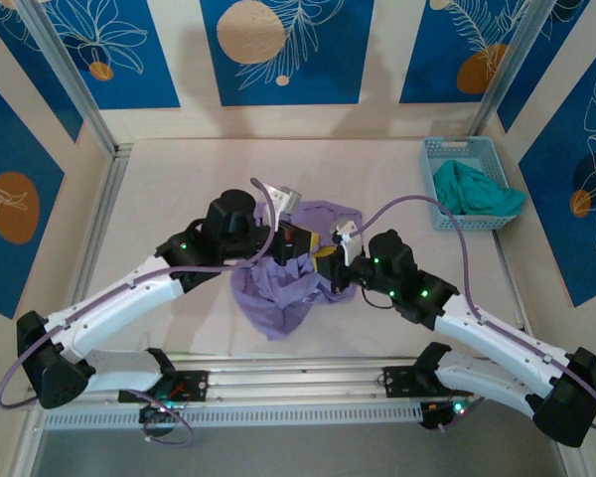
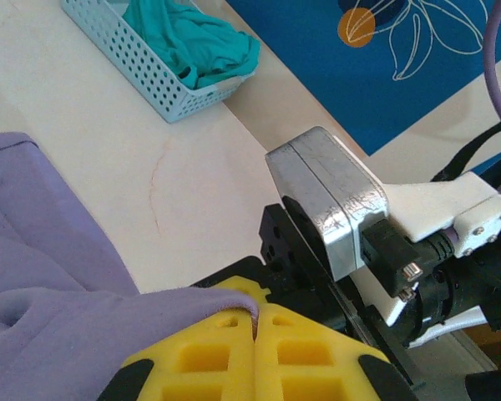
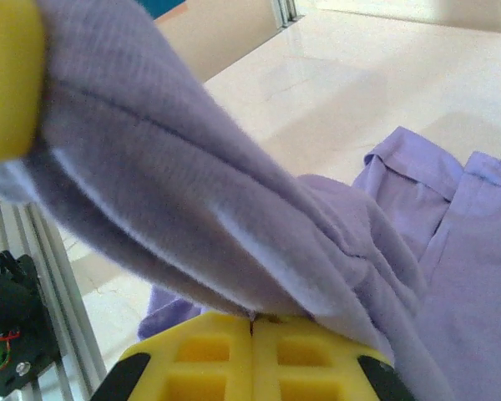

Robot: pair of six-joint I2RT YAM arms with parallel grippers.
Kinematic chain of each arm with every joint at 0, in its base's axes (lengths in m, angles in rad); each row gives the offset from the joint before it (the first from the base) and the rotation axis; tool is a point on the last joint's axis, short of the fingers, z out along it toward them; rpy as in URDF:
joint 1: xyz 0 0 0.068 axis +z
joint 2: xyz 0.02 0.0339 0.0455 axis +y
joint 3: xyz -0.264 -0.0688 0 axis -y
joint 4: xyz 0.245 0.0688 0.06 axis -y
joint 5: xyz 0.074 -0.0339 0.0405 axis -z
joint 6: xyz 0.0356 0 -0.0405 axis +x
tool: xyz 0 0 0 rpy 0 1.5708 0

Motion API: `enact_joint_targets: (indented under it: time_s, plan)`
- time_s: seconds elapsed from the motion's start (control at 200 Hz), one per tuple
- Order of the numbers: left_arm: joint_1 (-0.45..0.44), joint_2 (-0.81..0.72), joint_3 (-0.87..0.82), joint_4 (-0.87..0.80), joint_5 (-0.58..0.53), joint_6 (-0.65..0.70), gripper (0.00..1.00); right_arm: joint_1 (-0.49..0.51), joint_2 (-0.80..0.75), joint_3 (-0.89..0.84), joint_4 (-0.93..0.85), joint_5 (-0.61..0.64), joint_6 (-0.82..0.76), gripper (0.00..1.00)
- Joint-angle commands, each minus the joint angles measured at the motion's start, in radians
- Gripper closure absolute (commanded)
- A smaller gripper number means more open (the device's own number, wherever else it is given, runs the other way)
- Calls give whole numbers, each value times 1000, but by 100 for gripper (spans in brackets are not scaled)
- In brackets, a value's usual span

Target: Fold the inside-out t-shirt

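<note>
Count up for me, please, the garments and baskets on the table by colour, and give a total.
lavender t-shirt: 1
teal-green garment: 1
light blue basket: 1
Total: 3

The t-shirt [image 1: 278,293] is held up by both grippers; rear right, a basket [image 1: 429,187] holds a garment [image 1: 477,189].
</note>
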Motion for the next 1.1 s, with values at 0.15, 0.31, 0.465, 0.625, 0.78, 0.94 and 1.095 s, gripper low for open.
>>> enact_joint_targets:
  time_s: [0.15,0.31,0.465,0.625,0.78,0.94,1.095]
  plan:
    - [59,-19,-10,25,-120,-2,97,-122,-72,-29,161,-384,90,100]
    - [96,-22,-26,13,-120,3,73,-239,-69,-78,303,-507,248,100]
    - [95,-83,-100,14,-105,14,55,-275,-55,-92,336,-521,296,100]
    - [94,-120,-173,-37,-121,31,49,-289,-38,-93,355,-533,320,100]
    - [95,-110,-182,-104,-209,80,47,-297,-34,-93,351,-532,322,100]
    - [95,-64,-159,-151,-275,125,47,-301,-36,-88,343,-534,320,100]
    - [96,16,-130,-88,-244,137,58,-301,-37,-91,341,-544,308,100]
